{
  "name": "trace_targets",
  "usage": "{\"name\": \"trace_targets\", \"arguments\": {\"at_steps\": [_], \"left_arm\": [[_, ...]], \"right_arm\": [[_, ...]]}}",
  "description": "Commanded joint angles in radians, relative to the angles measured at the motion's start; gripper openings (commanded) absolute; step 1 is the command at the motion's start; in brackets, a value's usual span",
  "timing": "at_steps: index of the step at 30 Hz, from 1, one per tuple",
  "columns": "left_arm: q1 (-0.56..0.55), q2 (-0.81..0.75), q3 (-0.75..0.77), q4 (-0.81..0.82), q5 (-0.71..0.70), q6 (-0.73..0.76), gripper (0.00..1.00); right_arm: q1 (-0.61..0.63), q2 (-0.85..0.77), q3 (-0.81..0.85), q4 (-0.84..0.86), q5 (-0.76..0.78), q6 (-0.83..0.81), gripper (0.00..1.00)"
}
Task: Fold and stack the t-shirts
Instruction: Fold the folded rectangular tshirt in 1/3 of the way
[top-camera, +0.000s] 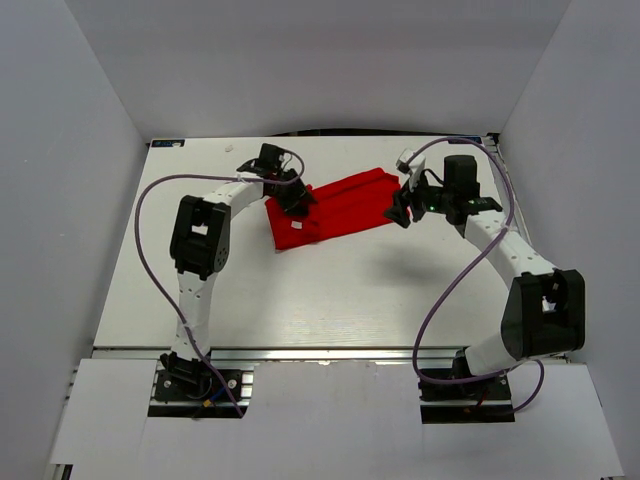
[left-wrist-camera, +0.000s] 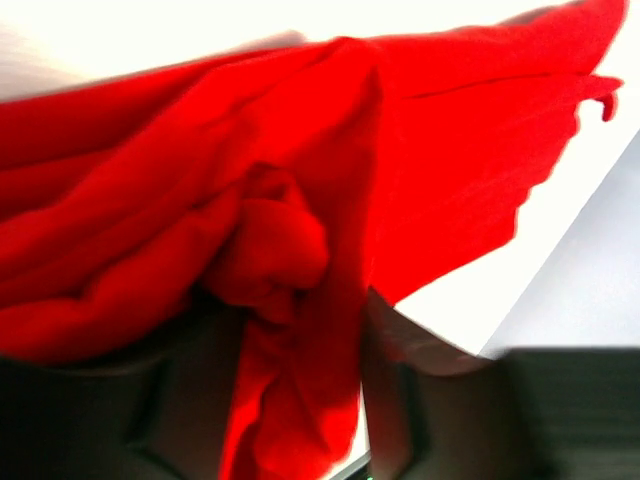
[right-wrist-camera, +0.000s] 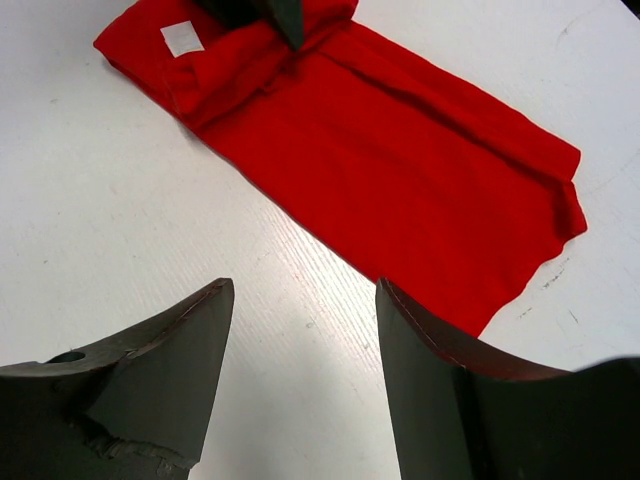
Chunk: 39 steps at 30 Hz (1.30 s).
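The red t-shirt (top-camera: 335, 208) lies folded into a long strip at the back middle of the table. Its white neck label (right-wrist-camera: 182, 38) shows near the left end in the right wrist view. My left gripper (top-camera: 296, 200) is opening round a bunch of the shirt's cloth (left-wrist-camera: 290, 330) at its left end. My right gripper (top-camera: 403, 212) is open and empty, just off the shirt's right end, above the bare table (right-wrist-camera: 300, 330). The shirt (right-wrist-camera: 400, 170) lies ahead of its fingers.
White walls stand close round the table on the left, back and right. A cable loops from each arm over the table sides. The table's near half (top-camera: 330, 300) is bare white surface.
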Motion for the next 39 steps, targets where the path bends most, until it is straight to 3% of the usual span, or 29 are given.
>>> {"name": "trace_targets", "arguments": {"at_steps": [1,4,7,11,16,21,25,27,33,39], "left_arm": [[-0.008,-0.028,0.078,0.006,0.028,-0.039,0.59],[-0.008,-0.034,0.131,0.006,0.039,-0.050,0.75],[-0.008,-0.049,0.163,0.008,0.064,-0.058,0.98],[-0.008,-0.086,0.181,0.014,0.094,-0.049,0.98],[0.004,-0.201,0.161,0.015,0.071,0.104,0.98],[0.080,-0.368,-0.043,0.000,-0.024,0.184,0.98],[0.168,-0.543,-0.225,0.003,-0.072,0.221,0.98],[0.212,-0.650,-0.324,0.006,-0.087,0.231,0.98],[0.263,-0.889,-0.533,0.018,-0.084,0.234,0.98],[0.271,-1.017,-0.681,0.024,-0.081,0.208,0.98]], "right_arm": [[-0.007,-0.039,-0.010,0.015,-0.018,0.010,0.66],[-0.008,-0.044,-0.013,0.012,-0.018,0.007,0.65],[-0.008,-0.045,-0.015,0.007,-0.018,0.004,0.66],[-0.008,-0.041,-0.010,-0.007,-0.050,-0.005,0.66],[0.036,0.011,0.030,-0.079,-0.194,-0.047,0.60],[0.186,0.123,0.125,-0.142,-0.269,-0.035,0.47],[0.320,0.208,0.180,-0.010,-0.184,0.105,0.38],[0.376,0.290,0.246,0.031,-0.068,0.187,0.31],[0.407,0.557,0.491,0.041,0.086,0.286,0.24],[0.426,0.758,0.724,-0.014,0.089,0.306,0.17]]}}
